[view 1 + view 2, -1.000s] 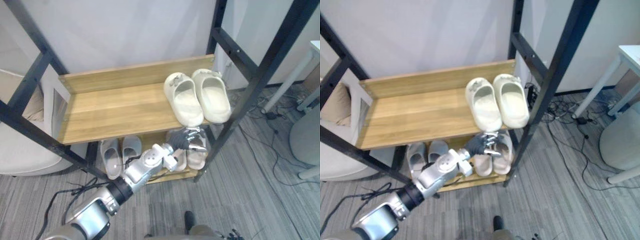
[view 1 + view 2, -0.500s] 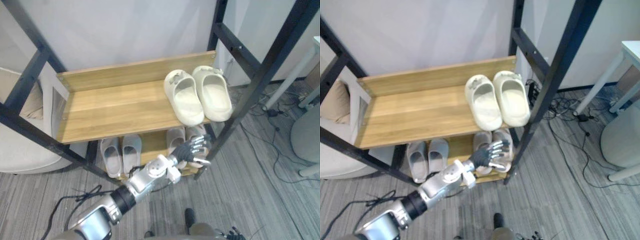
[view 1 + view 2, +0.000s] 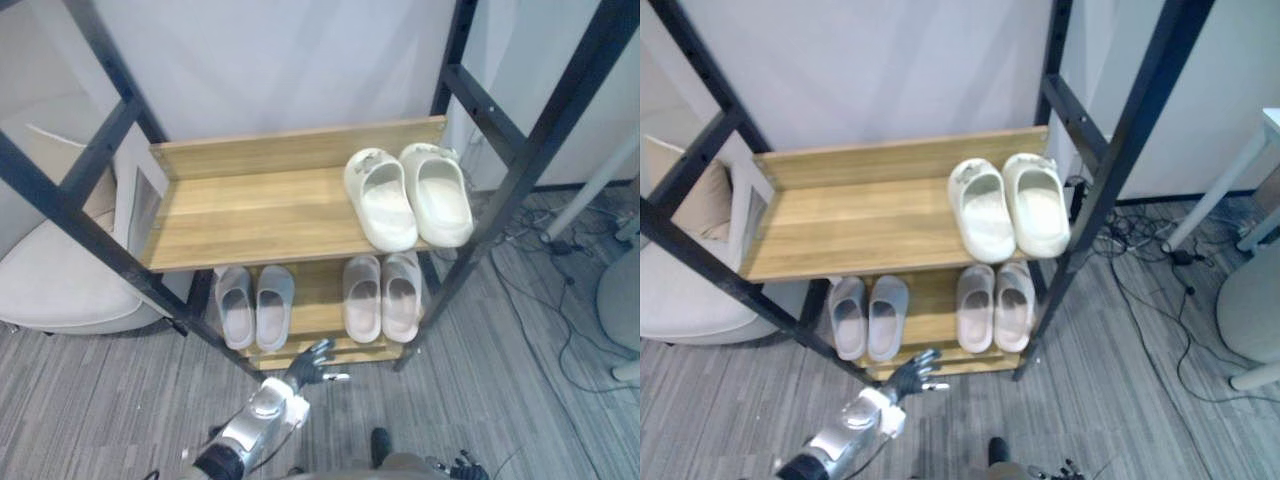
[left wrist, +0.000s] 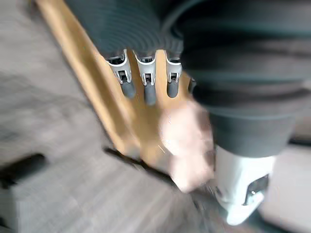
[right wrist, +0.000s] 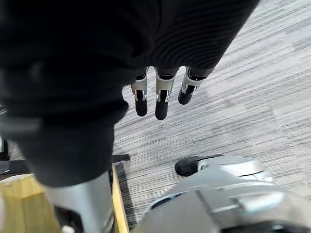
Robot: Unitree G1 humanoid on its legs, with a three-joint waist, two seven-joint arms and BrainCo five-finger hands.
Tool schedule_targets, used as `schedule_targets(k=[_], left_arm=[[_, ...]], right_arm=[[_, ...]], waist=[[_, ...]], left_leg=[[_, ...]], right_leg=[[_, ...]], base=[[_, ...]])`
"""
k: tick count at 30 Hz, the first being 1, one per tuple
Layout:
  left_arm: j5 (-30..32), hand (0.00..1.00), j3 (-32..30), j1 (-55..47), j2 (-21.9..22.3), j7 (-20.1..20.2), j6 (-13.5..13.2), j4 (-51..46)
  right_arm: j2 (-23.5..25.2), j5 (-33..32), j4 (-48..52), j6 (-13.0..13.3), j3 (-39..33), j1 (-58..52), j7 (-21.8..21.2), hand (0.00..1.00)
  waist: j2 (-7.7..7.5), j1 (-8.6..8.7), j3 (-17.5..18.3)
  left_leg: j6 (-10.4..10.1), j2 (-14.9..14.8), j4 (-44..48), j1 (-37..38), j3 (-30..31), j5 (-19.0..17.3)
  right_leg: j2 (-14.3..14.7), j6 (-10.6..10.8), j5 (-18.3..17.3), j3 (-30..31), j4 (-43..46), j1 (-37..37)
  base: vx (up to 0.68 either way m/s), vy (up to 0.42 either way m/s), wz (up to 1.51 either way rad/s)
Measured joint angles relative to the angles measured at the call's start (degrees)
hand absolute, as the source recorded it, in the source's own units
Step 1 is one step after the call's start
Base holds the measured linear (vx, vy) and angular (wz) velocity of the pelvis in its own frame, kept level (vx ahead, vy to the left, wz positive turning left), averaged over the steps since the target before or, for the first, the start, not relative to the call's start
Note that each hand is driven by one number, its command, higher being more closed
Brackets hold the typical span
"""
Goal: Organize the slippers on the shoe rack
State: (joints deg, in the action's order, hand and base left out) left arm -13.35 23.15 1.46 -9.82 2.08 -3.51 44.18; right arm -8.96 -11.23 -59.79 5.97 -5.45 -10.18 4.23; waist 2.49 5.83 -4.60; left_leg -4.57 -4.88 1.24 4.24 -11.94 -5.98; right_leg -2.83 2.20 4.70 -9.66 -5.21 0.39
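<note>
Left eye view: the shoe rack point(image 3: 250, 215) holds 3 pairs. A cream pair point(image 3: 410, 195) sits at the right end of the upper shelf, reaching its near edge. On the lower shelf point(image 3: 318, 290) a grey pair point(image 3: 256, 305) lies to the left and a pinkish pair point(image 3: 382, 296) to the right, each pair side by side with toes pointing to the far wall.

The left hand point(image 3: 308, 363) hangs low, just in front of the lower shelf's near edge and between the 2 lower pairs. Its fingers are relaxed and hold nothing. The right hand point(image 5: 162, 92) hangs over the carpet point(image 5: 243, 97), fingers straight and empty.

By the look of it the sorting is close to done, and what remains is squaring up.

- Any last correction is best made with straight fingers pushing at a heel rather than with a grasp.
- Come in low and level under the upper shelf so the forearm stays off the cream pair at that edge.
- Keep the fingers away from the black posts point(image 3: 110, 255) on the way in and out.
</note>
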Motion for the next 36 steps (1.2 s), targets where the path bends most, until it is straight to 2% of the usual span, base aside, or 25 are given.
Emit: schedule_targets(k=[1, 2, 6, 8, 12, 17, 20, 24, 25, 26, 27, 28, 29, 30, 31, 32, 33, 35, 36], left_arm=[[2.03, 0.0, -3.96, -0.5, 0.1, -1.29, 0.17, 4.65], [2.43, 0.0, -4.53, -0.52, 0.08, -1.68, 0.18, 5.46], [7.84, 0.0, -12.94, -1.43, 0.09, -4.41, 1.22, 14.23], [9.25, 0.0, -14.92, -2.43, -0.05, -5.11, 1.6, 15.46], [12.29, 0.0, -17.44, -3.61, 0.62, -6.92, 1.98, 17.31], [13.35, 0.0, -20.24, -3.92, 1.75, -7.31, 1.99, 17.42], [13.32, 0.0, -20.23, -3.25, 3.02, -7.67, 1.76, 17.5], [13.13, 0.0, -21.25, -3.27, 4.26, -8.02, 1.65, 17.29], [13.18, 0.0, -21.19, -3.26, 4.35, -7.99, 1.63, 17.24], [13.18, 0.0, -21.21, -3.06, 4.35, -8.0, 1.64, 17.24], [13.18, 0.0, -21.25, -2.91, 4.31, -8.02, 1.66, 17.26], [13.2, 0.0, -21.21, -2.82, 4.45, -8.02, 1.67, 17.27], [13.19, 0.0, -21.1, -2.48, 4.82, -8.01, 1.68, 17.26], [13.17, 0.0, -20.97, -2.62, 5.22, -8.0, 1.68, 17.27], [13.16, 0.0, -20.99, -2.9, 5.16, -8.03, 1.64, 17.11], [13.08, 0.0, -20.95, -2.91, 4.83, -8.03, 1.67, 17.13], [12.99, 0.0, -20.59, -2.67, 4.09, -8.02, 1.64, 17.1], [12.0, 0.0, -19.4, -2.43, 3.27, -8.07, 1.61, 17.09], [11.69, 0.0, -18.11, -1.62, 3.43, -8.16, 1.54, 17.08]], right_arm=[[0.11, 0.02, -0.29, -0.01, -0.03, 0.41, 0.45, 0.0], [0.11, 0.05, -0.35, -0.01, -0.05, 0.46, 0.51, 0.0], [0.13, 0.33, -2.45, -0.25, -0.93, 0.75, 1.07, 0.0], [0.13, 1.28, -2.46, -0.26, -1.04, 1.36, 1.17, 0.0], [0.14, 2.53, -2.79, -0.26, -1.05, 2.09, 1.33, 0.0], [0.13, 4.25, -4.21, -0.28, -1.06, 3.34, 1.33, 0.0], [0.14, 4.42, -4.4, -0.26, -1.04, 3.62, 1.36, 0.0], [-0.09, 4.55, -5.59, -0.25, -1.11, 4.75, 1.43, 0.0], [-0.08, 4.55, -5.88, -0.23, -1.22, 5.06, 1.46, 0.0], [-0.06, 4.55, -6.19, -0.25, -1.47, 5.43, 1.48, 0.0], [0.09, 4.54, -6.04, -0.23, -2.53, 5.43, 1.5, 0.0], [0.07, 4.52, -6.04, -0.23, -3.44, 5.31, 1.6, 0.0], [0.02, 4.49, -6.06, -0.22, -4.01, 5.05, 1.87, 0.0], [-0.26, 4.48, -6.04, -0.24, -5.04, 4.53, 2.12, 0.0], [-0.31, 4.46, -6.0, -0.27, -5.44, 4.47, 2.22, 0.0], [0.15, 4.47, -5.63, -0.29, -5.52, 4.59, 2.36, 0.0], [0.92, 4.48, -4.16, -0.45, -5.45, 4.76, 2.38, 0.0], [1.73, 4.56, -3.88, -0.62, -4.96, 6.34, 2.4, 0.0], [1.94, 4.7, -3.94, -0.85, -4.2, 7.32, 2.4, 0.0]], waist=[[-0.49, -0.32, 0.26], [-0.59, -0.39, 0.22], [-2.17, -2.58, 0.96], [-2.41, -2.66, 1.11], [-2.31, -3.0, 1.11], [-2.16, -3.13, 0.89], [-1.77, -3.17, -0.27], [-0.94, -4.13, -1.87], [-0.81, -4.22, -1.76], [-0.73, -4.31, -1.75], [-1.0, -4.29, -1.63], [-1.77, -4.12, -1.85], [-1.77, -3.74, -2.07], [-0.88, -3.4, -1.83], [-1.1, -3.54, -1.63], [-2.02, -3.61, -1.65], [-3.32, -3.73, -1.76], [-4.6, -4.06, -2.42], [-4.85, -3.71, -2.95]], left_leg=[[-0.03, -0.04, 0.0, 0.25, 0.21, 0.02], [-0.03, -0.05, 0.0, 0.37, 0.28, 0.02], [-0.04, 0.04, -0.2, 1.41, 0.67, 0.03], [-0.02, 0.2, -0.22, 1.4, 0.78, 0.04], [0.06, 0.61, -0.2, 1.91, 2.15, 0.09], [0.26, 1.04, -0.3, 1.13, 4.42, 0.68], [0.48, 1.97, -1.19, -2.3, 9.21, 3.19], [0.36, 2.25, -1.46, -4.33, 11.0, 4.66], [0.42, 2.25, -0.31, -6.19, 11.0, 4.6], [2.18, 1.84, 0.0, -7.16, 9.22, 2.99], [4.21, 0.8, -0.24, -7.48, 4.06, 1.67], [5.17, 0.33, -0.33, -7.53, 0.81, 1.13], [5.34, -0.64, 0.7, -7.48, -2.64, 1.95], [3.08, -1.71, 0.79, -8.11, -4.12, 5.5], [1.57, -1.18, 0.05, -7.78, -3.16, 5.79], [1.57, 0.08, -0.77, -7.25, -2.26, 5.74], [2.0, 2.02, -0.5, -7.16, -1.65, 5.2], [2.62, 4.49, 1.9, -7.35, -0.58, 4.16], [3.26, 6.06, 3.63, -8.19, 2.23, 2.94]], right_leg=[[-0.01, 0.0, 0.0, -0.42, 0.0, 0.4], [0.0, 0.0, 0.0, -0.49, 0.0, 0.6], [-0.1, 0.01, -0.28, -0.84, -0.14, 1.78], [-0.29, 0.02, -0.28, -0.96, -0.1, 1.8], [-0.78, 0.43, -0.58, -2.26, -0.05, 3.11], [-1.29, 0.51, -0.83, -4.5, -0.02, 3.55], [-2.25, 0.55, -1.27, -9.3, 0.13, 2.63], [-2.94, 0.56, -3.49, -12.29, 3.92, 0.53], [-3.68, 0.17, -4.66, -13.79, 6.76, -1.03], [-4.24, 0.02, -5.73, -15.3, 8.54, -1.88], [-5.2, 0.33, -6.45, -17.36, 9.08, -1.8], [-6.21, 0.66, -6.83, -18.99, 8.97, -1.36], [-7.09, 0.86, -8.0, -20.78, 9.83, -0.82], [-7.32, 2.12, -9.89, -22.52, 12.53, -0.74], [-8.39, 2.62, -11.33, -23.22, 14.47, -0.97], [-10.43, 3.28, -13.63, -23.77, 17.83, -1.62], [-13.75, 4.71, -16.57, -23.66, 22.85, -2.86], [-17.7, 6.17, -18.08, -23.04, 28.53, -3.23], [-19.55, 4.4, -17.05, -16.65, 36.25, -5.89]], base=[[0.0, -0.008, 0.08], [0.0, -0.007, 0.1], [0.01, 0.003, 0.05], [0.0, 0.013, 0.04], [0.0, 0.013, 0.16], [-0.03, -0.003, 0.26], [-0.06, -0.019, 0.71], [-0.05, -0.008, 0.52], [-0.07, 0.0, 0.6], [-0.05, 0.0, 0.88], [-0.01, 0.011, 0.95], [0.06, 0.05, 1.11], [0.07, 0.061, 1.18], [0.06, 0.07, 1.05], [0.07, 0.076, 0.86], [0.1, 0.114, 0.58], [0.12, 0.113, 0.5], [0.13, 0.084, 0.53], [0.23, 0.126, 1.13]])
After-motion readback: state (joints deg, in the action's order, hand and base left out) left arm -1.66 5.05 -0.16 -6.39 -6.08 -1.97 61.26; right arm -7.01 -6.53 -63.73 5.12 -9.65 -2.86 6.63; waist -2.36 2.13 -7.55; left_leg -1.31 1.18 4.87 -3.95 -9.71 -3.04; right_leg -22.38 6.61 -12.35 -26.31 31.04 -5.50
